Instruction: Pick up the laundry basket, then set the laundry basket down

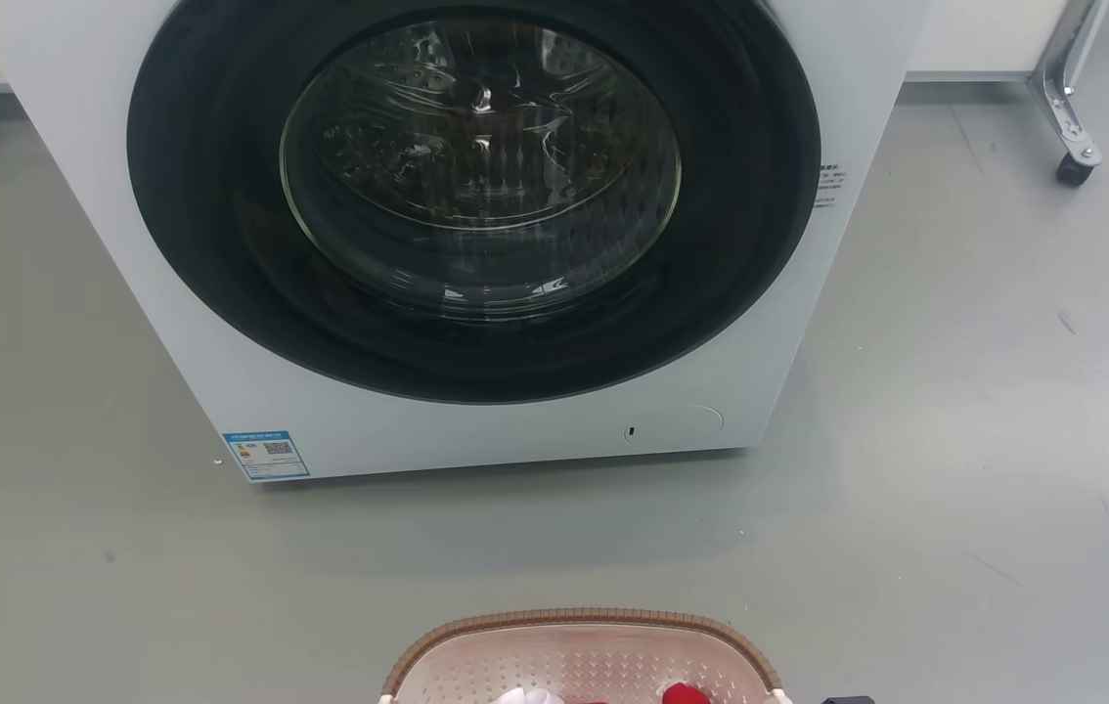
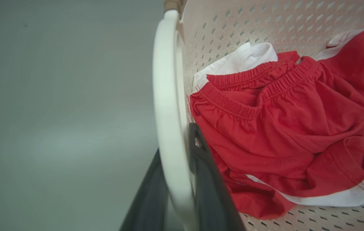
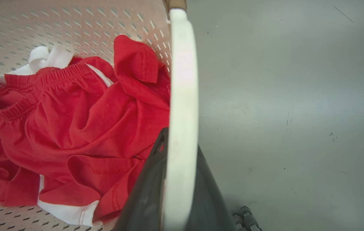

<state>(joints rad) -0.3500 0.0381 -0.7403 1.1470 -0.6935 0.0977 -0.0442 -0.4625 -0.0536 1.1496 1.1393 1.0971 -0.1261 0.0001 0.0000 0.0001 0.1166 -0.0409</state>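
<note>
Left end effector (image 2: pixel 175 144), right end effector (image 3: pixel 182 141) each clamp a white handle (image 2: pixel 166 80) of laundry basket (image 1: pixel 582 626); lift unclear, set-down remains.

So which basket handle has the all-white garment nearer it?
The left handle, held by the left gripper: the white garment sits beside it, while red fabric crowds the right handle.

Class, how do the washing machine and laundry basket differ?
The washing machine is white with a dark round door; the laundry basket is pale pink, brown-rimmed. The machine is far bigger than the basket. Its door is shut; the basket lies open, holding red clothes.
</note>
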